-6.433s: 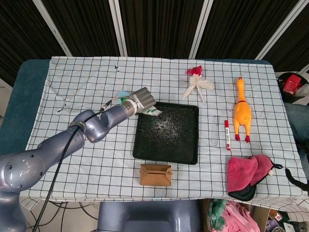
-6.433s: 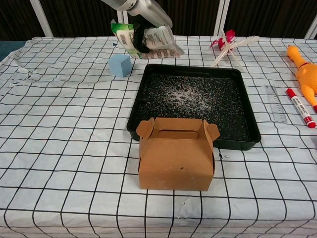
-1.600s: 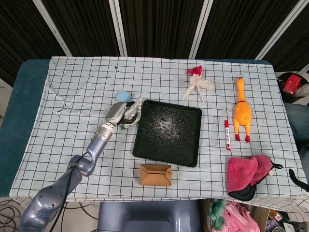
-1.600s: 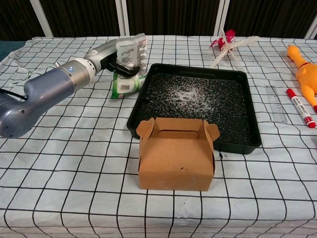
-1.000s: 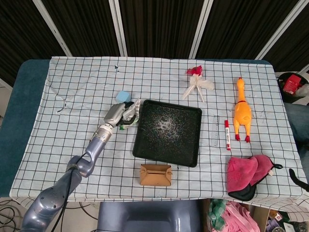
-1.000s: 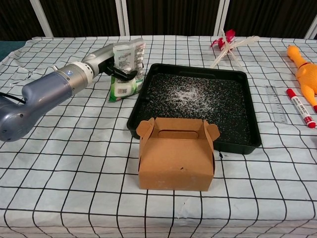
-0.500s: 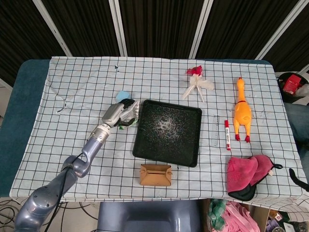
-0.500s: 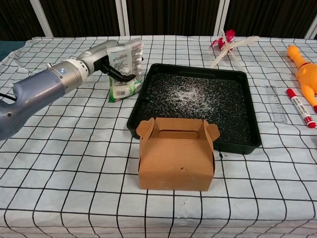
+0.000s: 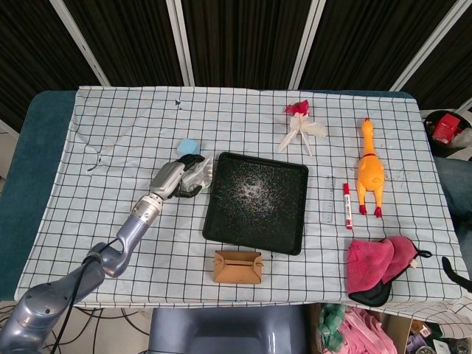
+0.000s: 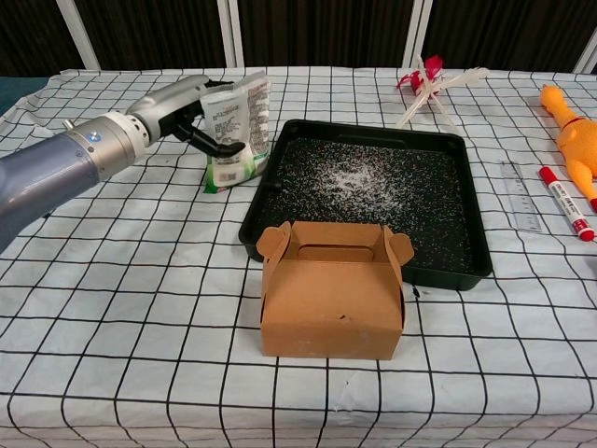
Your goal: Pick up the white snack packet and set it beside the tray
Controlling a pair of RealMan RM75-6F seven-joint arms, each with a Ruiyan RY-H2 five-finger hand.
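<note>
1. Chest view, far left: the left arm [image 10: 56, 173] reaches in from the left edge and ends at the left hand [image 10: 187, 112], which is now further left than half a second ago.
2. The left hand's fingers [image 10: 216, 145] curl around the lower front of the white snack packet [image 10: 238, 110]. Whether they grip it or only touch it, I cannot tell.
3. The white snack packet stands nearly upright, just left of the tray [image 10: 466, 201], at the tray's far left corner. Its foot rests on the tablecloth [image 10: 140, 308].
4. Change: over the last second and a half the arm has drawn back toward the left while the white snack packet has kept its place beside the tray. In my judgement, the placing step is finished or nearly so, and release is the step in hand.
5. Risk, as a judgement: an upright packet standing on the tablecloth may tip when the fingers come away, possibly onto the tray.
6. Head view, centre: the tray sits empty apart from white specks. A cardboard box [image 9: 237, 267] stands in front of it.
7. Head view, right: a red marker [image 9: 345, 206] and a rubber chicken [image 9: 369, 168] lie well apart from the work area.
8. The right hand's black fingers appear at the right edge of the head view.
</note>
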